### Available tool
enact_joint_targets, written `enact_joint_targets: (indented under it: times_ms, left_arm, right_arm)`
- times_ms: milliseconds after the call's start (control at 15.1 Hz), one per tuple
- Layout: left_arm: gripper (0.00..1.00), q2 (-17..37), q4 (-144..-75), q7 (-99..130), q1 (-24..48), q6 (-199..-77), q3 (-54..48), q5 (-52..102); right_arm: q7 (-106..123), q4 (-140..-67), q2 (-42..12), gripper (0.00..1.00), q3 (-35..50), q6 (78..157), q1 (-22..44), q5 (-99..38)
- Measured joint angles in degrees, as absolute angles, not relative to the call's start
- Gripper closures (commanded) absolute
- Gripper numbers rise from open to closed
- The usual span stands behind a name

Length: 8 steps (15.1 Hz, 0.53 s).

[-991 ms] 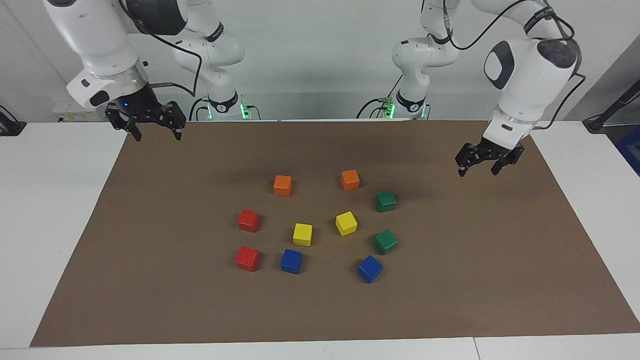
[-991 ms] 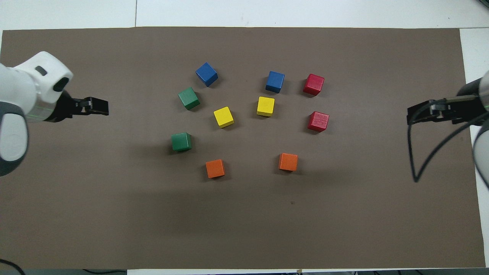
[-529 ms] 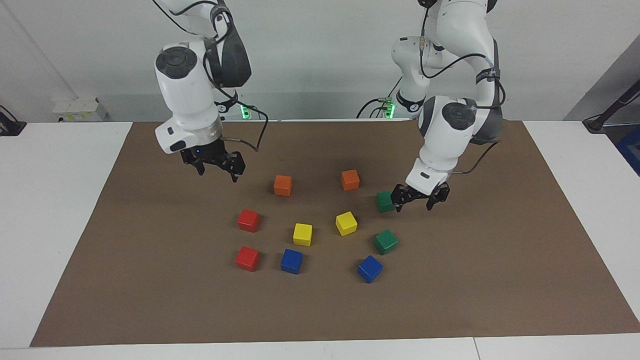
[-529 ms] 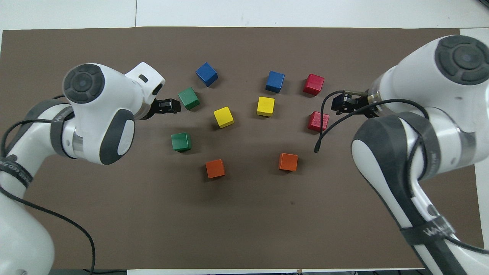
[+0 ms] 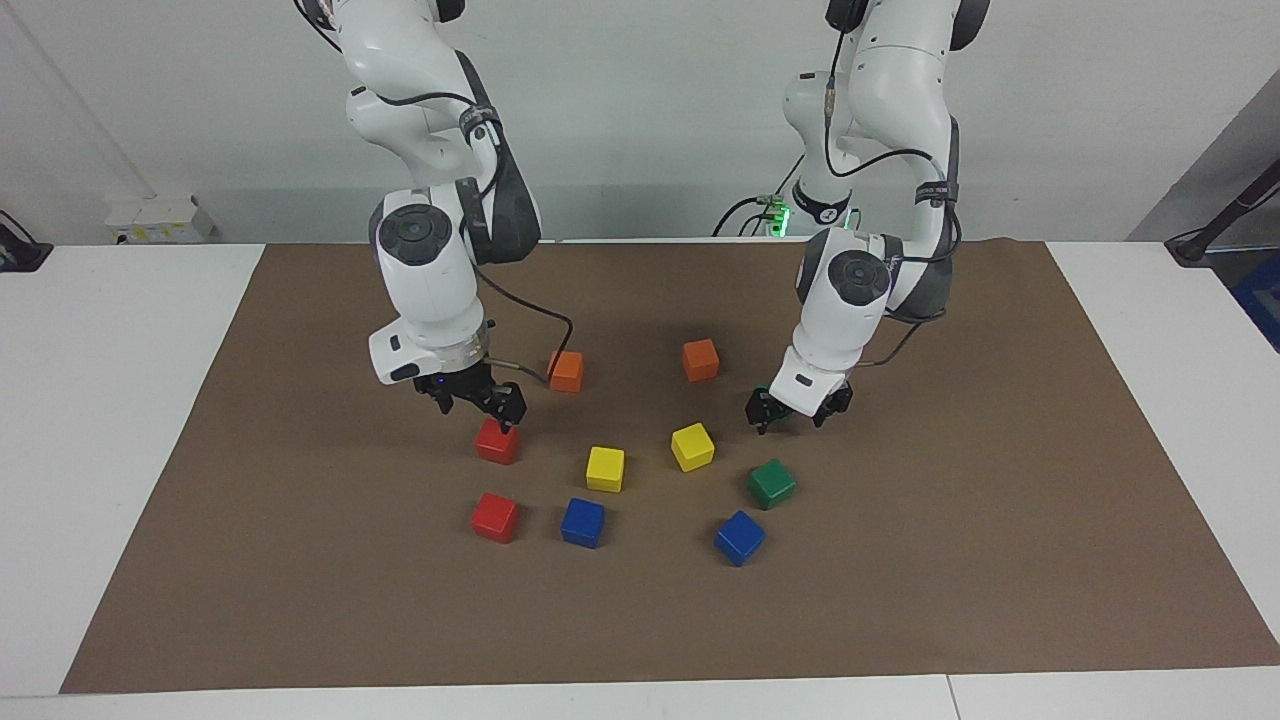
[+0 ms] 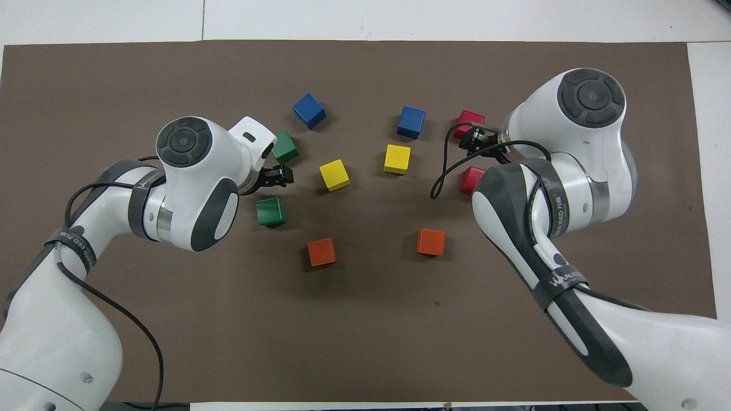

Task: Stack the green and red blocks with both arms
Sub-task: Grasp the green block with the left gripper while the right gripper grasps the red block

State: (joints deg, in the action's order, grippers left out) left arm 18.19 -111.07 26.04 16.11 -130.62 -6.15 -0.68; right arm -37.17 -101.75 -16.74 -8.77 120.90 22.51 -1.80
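Both grippers were brought down over blocks since earlier frame. Left gripper (image 5: 797, 411) was seen open, low over nearer green block (image 6: 270, 211), mostly hidden in facing view. Right gripper (image 5: 478, 404) was seen open, well above nearer red block (image 5: 497, 443). Second red block (image 5: 495, 517) was found at 6 o'clock from it; second green block (image 5: 771, 484) at 6 o'clock from left gripper. Nothing was held.
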Motion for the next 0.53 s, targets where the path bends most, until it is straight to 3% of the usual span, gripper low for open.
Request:
enact_joint_targets:
  times_ms: [529]
  left_arm:
    - [0.0,17.6,-115.38,32.55,17.51,-133.04,-6.38,-0.77]
  right_arm:
    - [-36.63,-103.77,-22.33,0.0,-8.28,126.59,23.68,-3.17]
